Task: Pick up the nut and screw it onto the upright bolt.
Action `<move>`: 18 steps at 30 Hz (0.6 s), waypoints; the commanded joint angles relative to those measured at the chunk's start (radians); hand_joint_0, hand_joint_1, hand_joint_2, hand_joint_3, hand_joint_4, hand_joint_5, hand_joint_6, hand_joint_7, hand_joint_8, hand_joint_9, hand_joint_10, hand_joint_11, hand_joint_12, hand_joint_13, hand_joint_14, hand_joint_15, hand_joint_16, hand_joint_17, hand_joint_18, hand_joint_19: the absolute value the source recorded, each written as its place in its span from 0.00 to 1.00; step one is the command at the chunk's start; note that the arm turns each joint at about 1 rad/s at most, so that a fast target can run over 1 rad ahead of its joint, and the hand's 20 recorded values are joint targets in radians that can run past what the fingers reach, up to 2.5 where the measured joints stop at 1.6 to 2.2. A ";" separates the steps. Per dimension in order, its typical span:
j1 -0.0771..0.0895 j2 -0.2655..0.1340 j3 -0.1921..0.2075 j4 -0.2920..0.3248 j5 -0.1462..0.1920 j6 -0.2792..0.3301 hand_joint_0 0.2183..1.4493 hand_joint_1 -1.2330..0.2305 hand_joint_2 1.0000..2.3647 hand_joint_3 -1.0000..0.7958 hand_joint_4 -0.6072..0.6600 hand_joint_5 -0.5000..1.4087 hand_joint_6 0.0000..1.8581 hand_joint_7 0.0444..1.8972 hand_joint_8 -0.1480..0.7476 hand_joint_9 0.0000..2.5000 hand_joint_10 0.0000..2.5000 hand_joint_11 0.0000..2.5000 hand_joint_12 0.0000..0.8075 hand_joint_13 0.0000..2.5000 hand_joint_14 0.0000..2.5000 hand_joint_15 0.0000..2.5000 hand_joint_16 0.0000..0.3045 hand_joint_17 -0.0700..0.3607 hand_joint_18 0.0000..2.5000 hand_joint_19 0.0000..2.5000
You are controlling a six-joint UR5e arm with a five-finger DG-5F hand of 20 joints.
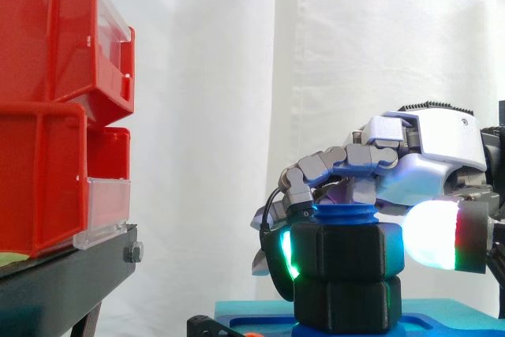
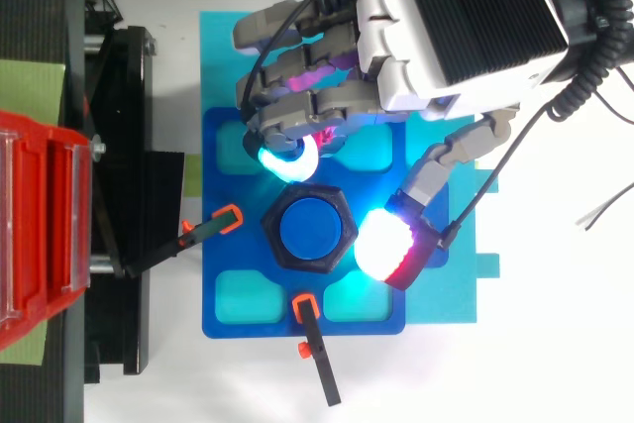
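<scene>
The hand (image 1: 430,159) is curled around the black nut (image 1: 347,252), fingers on one side and thumb on the other; it sits on the upright blue bolt (image 2: 309,230).

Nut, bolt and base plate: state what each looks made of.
Nut: looks like matte black plastic, possibly printed; the faces are dull with no metallic glint. Bolt: blue plastic by the look, with a smooth, slightly glossy top and soft thread ridges in the side view. Base plate: blue with a flat matte finish, probably plastic or foam; cannot tell which.
</scene>
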 commanded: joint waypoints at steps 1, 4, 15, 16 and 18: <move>0.000 0.000 0.000 0.000 0.000 0.000 0.18 0.47 0.00 0.28 0.59 0.28 0.27 0.65 0.43 0.56 0.00 0.03 0.28 0.28 0.00 0.00 0.08 0.29 0.14 0.00; 0.000 0.000 0.000 0.000 0.000 0.000 0.18 0.47 0.00 0.28 0.61 0.28 0.27 0.62 0.43 0.54 0.00 0.02 0.30 0.27 0.00 0.00 0.08 0.30 0.14 0.00; 0.000 0.000 0.000 0.000 0.000 0.000 0.19 0.48 0.00 0.28 0.65 0.25 0.27 0.52 0.44 0.52 0.00 0.03 0.32 0.25 0.00 0.00 0.10 0.32 0.12 0.00; 0.000 0.000 0.000 0.000 0.000 0.000 0.19 0.48 0.00 0.28 0.66 0.24 0.27 0.50 0.43 0.51 0.00 0.04 0.32 0.25 0.00 0.00 0.10 0.32 0.11 0.00; 0.000 0.000 0.002 0.000 0.000 -0.002 0.19 0.48 0.00 0.28 0.66 0.23 0.27 0.49 0.44 0.50 0.00 0.04 0.33 0.24 0.00 0.00 0.10 0.32 0.11 0.00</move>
